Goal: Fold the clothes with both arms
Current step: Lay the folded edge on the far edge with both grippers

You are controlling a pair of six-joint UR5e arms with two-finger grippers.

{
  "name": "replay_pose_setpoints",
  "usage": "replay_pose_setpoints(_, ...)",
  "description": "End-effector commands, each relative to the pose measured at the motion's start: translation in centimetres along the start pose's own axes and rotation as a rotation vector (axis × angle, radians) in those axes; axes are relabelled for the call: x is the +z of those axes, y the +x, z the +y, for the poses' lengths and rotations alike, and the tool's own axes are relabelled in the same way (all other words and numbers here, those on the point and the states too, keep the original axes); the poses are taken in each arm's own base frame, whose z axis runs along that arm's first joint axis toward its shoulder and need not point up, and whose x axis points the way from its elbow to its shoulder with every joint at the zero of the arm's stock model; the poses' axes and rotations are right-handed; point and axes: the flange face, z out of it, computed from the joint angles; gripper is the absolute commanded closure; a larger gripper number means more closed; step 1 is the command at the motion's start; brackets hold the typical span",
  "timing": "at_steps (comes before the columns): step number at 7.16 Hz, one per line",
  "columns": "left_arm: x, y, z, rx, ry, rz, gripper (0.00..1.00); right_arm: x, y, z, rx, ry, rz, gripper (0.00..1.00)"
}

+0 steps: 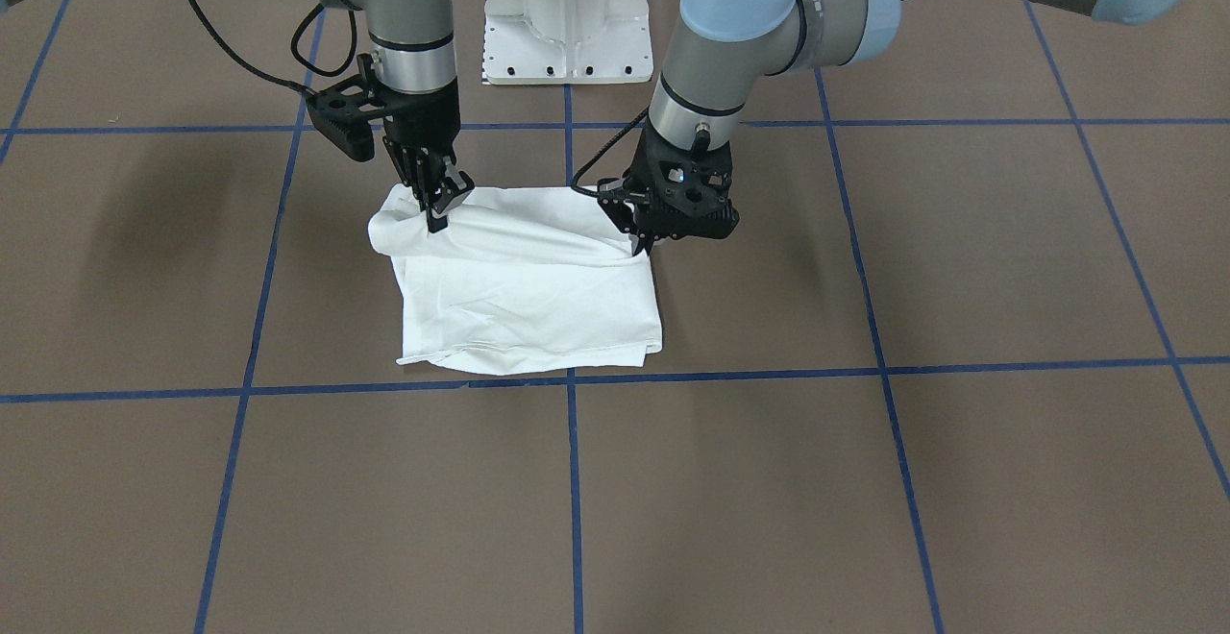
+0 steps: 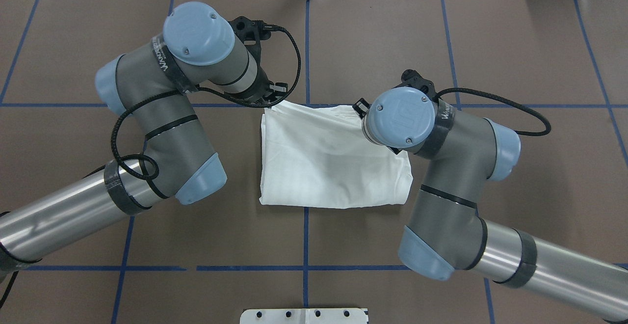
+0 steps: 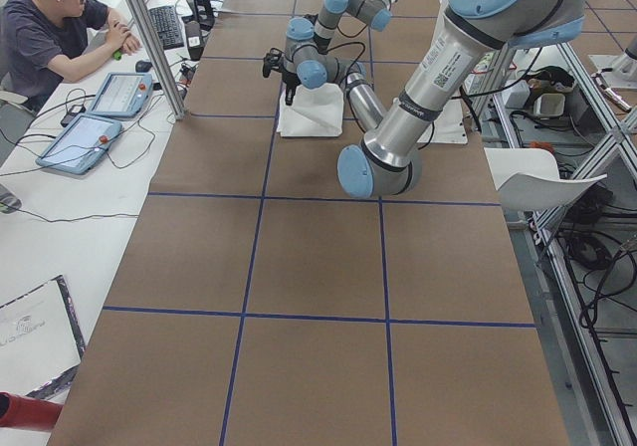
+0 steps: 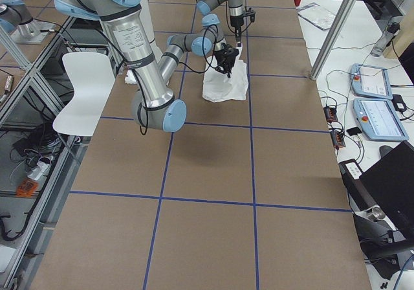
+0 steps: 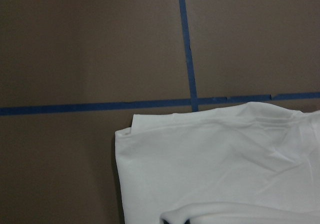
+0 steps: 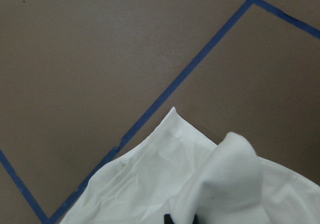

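Well, the white T-shirt (image 1: 538, 307) lay folded up small in the middle of the brown table (image 1: 961, 259). Its edge farthest from the robot sat just beside a blue tape line (image 1: 769, 366). The cloth looked plain white and a bit wrinkly.

The right gripper (image 1: 437, 204) pointed down at one corner of the shirt. Its fingers were pinched tight on a bunched bit of cloth, and that bit stood up in a little hump. In the right wrist view the hump rose up to the dark fingertips at the bottom edge.

The left gripper (image 1: 642, 242) was at the other corner on the same side. Its fingers were closed on a fold of the shirt too. A top layer of cloth stretched between the two grippers and sagged in soft folds over the flat part below.

The left arm (image 2: 162, 118) and the right arm (image 2: 441, 167) both bent in over the shirt from either side. The white base (image 1: 565, 10) stood between them at the table's edge.

A person (image 3: 60, 28) sat at a desk beside the table.
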Motion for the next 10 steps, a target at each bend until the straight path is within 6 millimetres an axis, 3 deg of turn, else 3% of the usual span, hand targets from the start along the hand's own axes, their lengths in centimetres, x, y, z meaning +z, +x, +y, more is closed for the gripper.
replay_pose_setpoints(1, 4.3, -1.9, -1.1, 0.011, 0.029, -0.036, 1.0, 5.0, -2.3, -0.3, -0.029, 0.012, -0.011, 1.0)
replay_pose_setpoints(2, 4.8, -2.0, -0.9, 0.019, 0.025, -0.038, 1.0, 5.0, -3.2, 0.0, -0.04, 0.004, -0.032, 0.77)
replay_pose_setpoints(3, 4.9, -2.0, -0.8, 0.021, 0.023, -0.037, 1.0, 5.1, -4.0, 0.2, -0.044, 0.006, -0.031, 0.69)
replay_pose_setpoints(4, 4.9, -2.0, -0.7, 0.021, 0.021, -0.037, 1.0, 5.2, -4.4, -0.1, -0.056, 0.01, -0.029, 0.37)
replay_pose_setpoints(5, 4.8, -2.3, -0.6, 0.07, 0.036, -0.007, 0.01, 5.3, -4.8, -1.0, -0.107, 0.013, -0.025, 0.0)
replay_pose_setpoints(7, 4.5, -2.9, -0.1, 0.117, 0.014, 0.041, 0.0, 3.6, -6.0, -5.6, -0.16, -0.131, 0.017, 0.0)
replay_pose_setpoints(8, 4.1, -3.1, 0.5, 0.119, -0.01, 0.059, 0.0, 3.8, -5.6, -5.8, -0.175, -0.135, 0.021, 0.0)
replay_pose_setpoints(10, 3.7, -3.3, 1.4, 0.124, -0.015, 0.065, 0.0, 1.4, -1.5, -6.0, -0.273, -0.157, -0.018, 0.0)
